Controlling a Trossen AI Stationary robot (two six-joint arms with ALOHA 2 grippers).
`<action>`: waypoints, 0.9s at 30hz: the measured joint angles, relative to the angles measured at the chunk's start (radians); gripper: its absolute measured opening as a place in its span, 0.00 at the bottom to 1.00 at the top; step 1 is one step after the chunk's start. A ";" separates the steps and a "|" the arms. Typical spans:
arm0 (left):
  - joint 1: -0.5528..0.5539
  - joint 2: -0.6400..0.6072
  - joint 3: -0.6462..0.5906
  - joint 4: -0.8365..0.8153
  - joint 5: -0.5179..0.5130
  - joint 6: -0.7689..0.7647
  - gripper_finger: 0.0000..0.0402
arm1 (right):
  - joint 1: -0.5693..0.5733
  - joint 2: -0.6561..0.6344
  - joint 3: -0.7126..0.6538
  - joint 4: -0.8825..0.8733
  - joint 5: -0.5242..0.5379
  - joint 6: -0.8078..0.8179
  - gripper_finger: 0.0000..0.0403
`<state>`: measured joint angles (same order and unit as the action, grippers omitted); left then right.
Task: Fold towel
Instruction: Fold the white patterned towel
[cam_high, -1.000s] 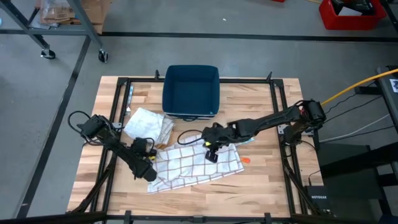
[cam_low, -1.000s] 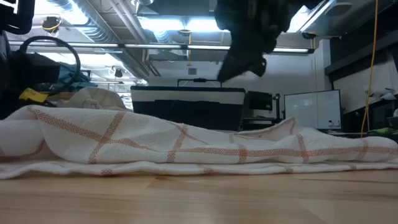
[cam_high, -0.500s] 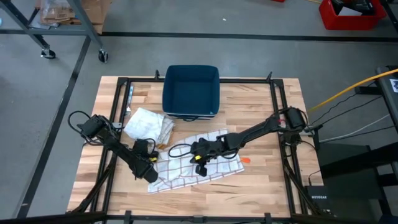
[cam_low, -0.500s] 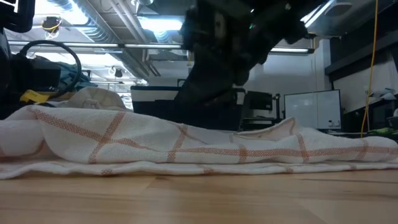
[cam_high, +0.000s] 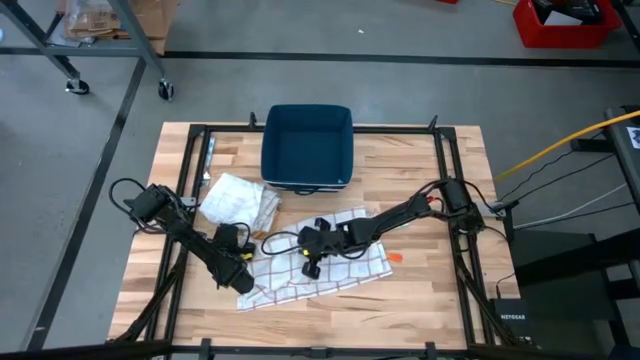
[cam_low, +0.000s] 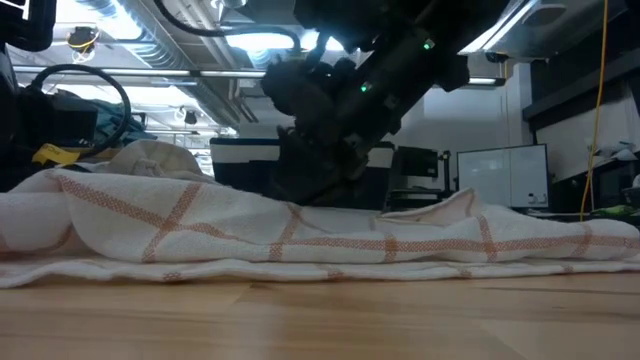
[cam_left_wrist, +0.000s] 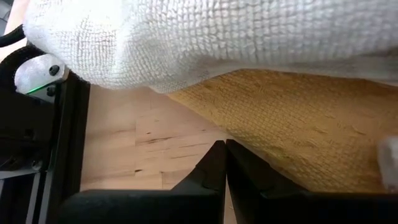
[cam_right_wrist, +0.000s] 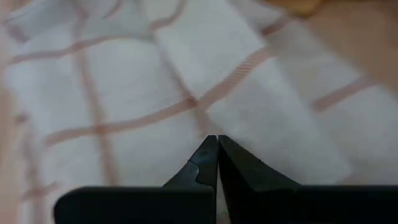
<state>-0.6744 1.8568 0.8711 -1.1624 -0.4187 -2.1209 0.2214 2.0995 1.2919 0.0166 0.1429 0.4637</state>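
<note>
The white towel with orange checks (cam_high: 330, 265) lies crumpled and partly spread on the near middle of the table. It shows as a long low ridge in the low view (cam_low: 300, 235). My right gripper (cam_high: 311, 264) is shut and points down over the towel's left half, filling the low view's middle (cam_low: 315, 180). Its wrist view shows the shut tips (cam_right_wrist: 217, 146) over checked cloth (cam_right_wrist: 124, 93). My left gripper (cam_high: 242, 276) is shut and sits low at the towel's left edge. Its tips (cam_left_wrist: 224, 149) hang over bare wood. My right gripper comes at the towel's left half (cam_right_wrist: 186, 106) from above with its fingers shut. I cannot tell whether the tips touch the cloth. The towel lies flat and slack on the table.
A dark blue bin (cam_high: 307, 147) stands at the far middle. A crumpled white terry cloth (cam_high: 238, 198) lies left of it, over a tan cloth (cam_left_wrist: 292, 118). A small orange thing (cam_high: 395, 257) lies by the towel's right edge. A metal frame (cam_high: 445, 180) borders the table.
My right gripper has moved toward the table's left and near edges and down onto the towel's left half, staying shut. The towel has kept its shape and place.
</note>
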 joint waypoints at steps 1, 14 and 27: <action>-0.001 0.000 0.000 0.000 0.000 0.000 0.01 | -0.005 0.000 0.000 -0.001 0.019 0.001 0.04; -0.001 0.000 0.000 0.002 0.000 0.000 0.01 | -0.101 0.000 0.000 0.003 0.135 0.005 0.04; -0.003 -0.014 0.039 -0.041 0.043 0.046 0.01 | -0.193 0.001 0.000 0.064 0.110 0.135 0.04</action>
<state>-0.6769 1.8428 0.9106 -1.2037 -0.3759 -2.0748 0.0288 2.1002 1.2919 0.0811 0.2526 0.5990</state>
